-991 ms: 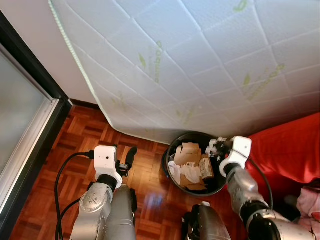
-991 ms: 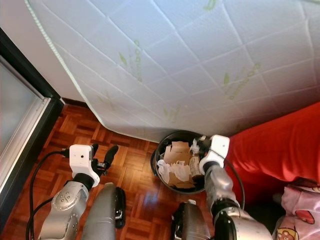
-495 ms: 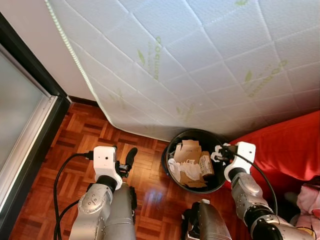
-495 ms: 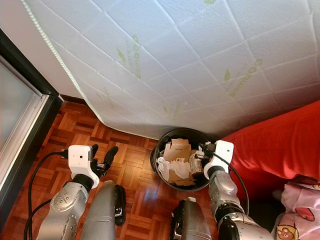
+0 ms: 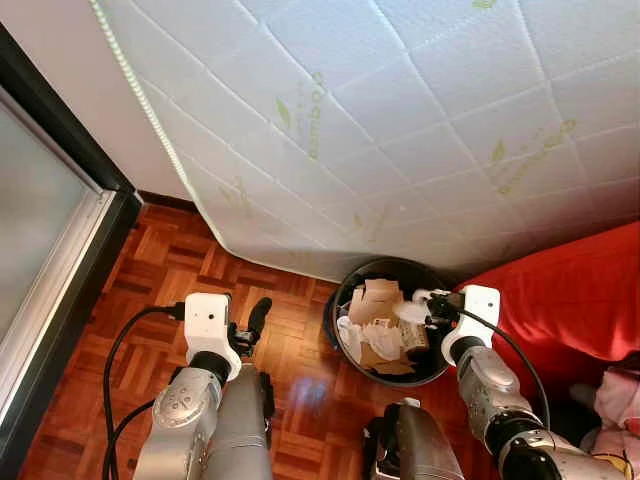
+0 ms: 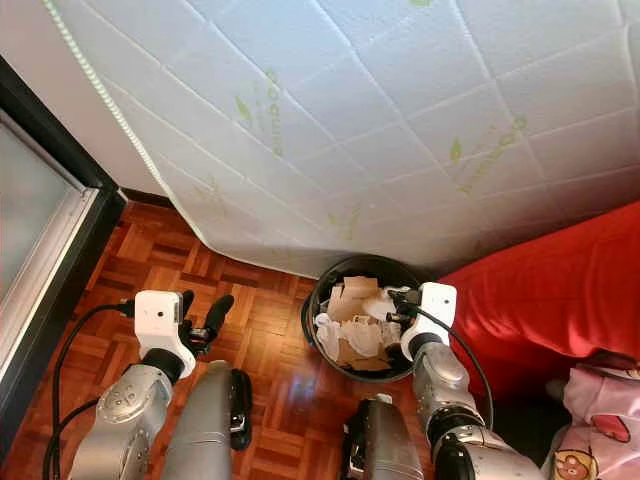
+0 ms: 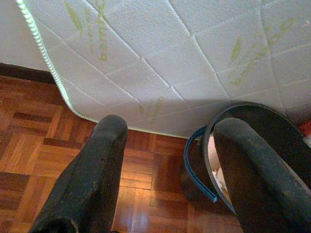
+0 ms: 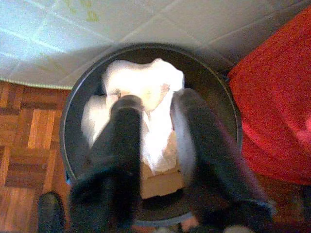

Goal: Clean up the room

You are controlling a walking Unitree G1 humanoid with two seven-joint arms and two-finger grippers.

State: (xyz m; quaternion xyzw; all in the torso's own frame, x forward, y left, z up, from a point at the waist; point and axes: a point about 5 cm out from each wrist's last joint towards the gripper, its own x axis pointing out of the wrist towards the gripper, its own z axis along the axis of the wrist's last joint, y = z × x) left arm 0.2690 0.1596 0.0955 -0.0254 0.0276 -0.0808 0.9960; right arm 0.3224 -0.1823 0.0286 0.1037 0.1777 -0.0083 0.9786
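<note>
A white quilted mattress with green leaf prints is leaning against the wall, its lower edge hanging just above the parquet floor. A red bed cover is lying at the robot's right, touching the side of the black round waste bin, which is standing on the floor just below the mattress edge. The bin is holding torn cardboard pieces and crumpled white paper, piled close to the rim.

The right end effector is hovering over the bin's right rim, its two black fingers standing apart with the crumpled white paper lying loose between and below them in the right wrist view; they are not clamped on it. The left end effector is hanging above the bare floor, well to the left of the bin, with its fingers spread apart and gripping nothing.
</note>
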